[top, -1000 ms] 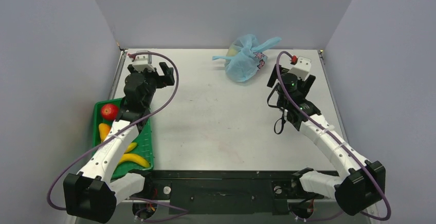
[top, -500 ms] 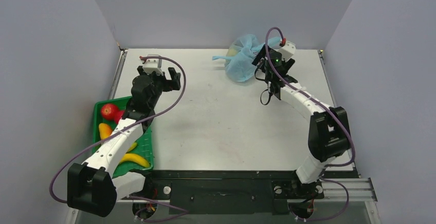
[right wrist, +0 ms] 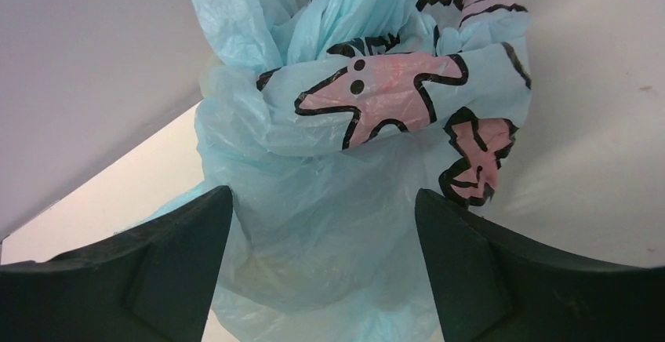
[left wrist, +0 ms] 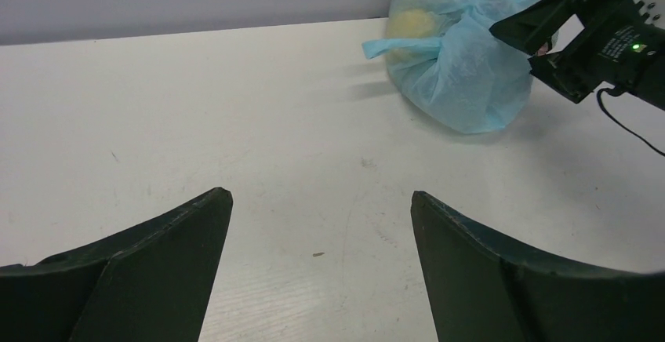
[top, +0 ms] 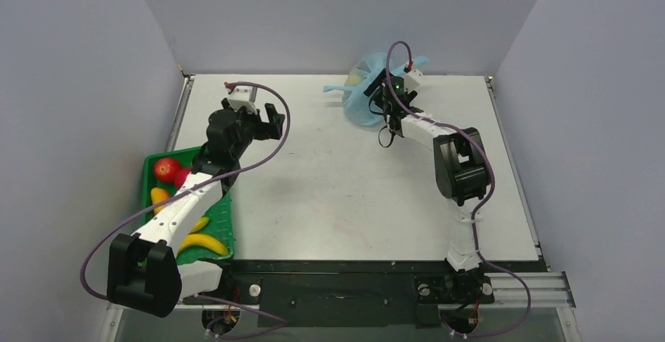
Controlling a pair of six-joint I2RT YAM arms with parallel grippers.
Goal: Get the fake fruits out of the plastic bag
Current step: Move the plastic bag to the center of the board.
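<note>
The light-blue plastic bag (top: 362, 95) with pink and dark figures lies at the far middle of the table; it also shows in the left wrist view (left wrist: 463, 67) and fills the right wrist view (right wrist: 345, 146). A yellow fruit (left wrist: 414, 26) shows dimly through its wall; the other fake fruits are hidden inside. My right gripper (top: 382, 89) is open right at the bag, its jaws on either side of the plastic (right wrist: 321, 201). My left gripper (top: 267, 119) is open and empty over the table's left part, well left of the bag (left wrist: 321, 201).
A green tray (top: 222, 220) at the near left holds a red apple (top: 166, 170) and yellow bananas (top: 202, 242). Grey walls close in the table at the back and both sides. The bag's loop handle (top: 337, 89) sticks out to the left.
My right arm has stretched far forward and left, bringing its gripper from the right side up to the bag. My left gripper has moved a little right and nearer.
</note>
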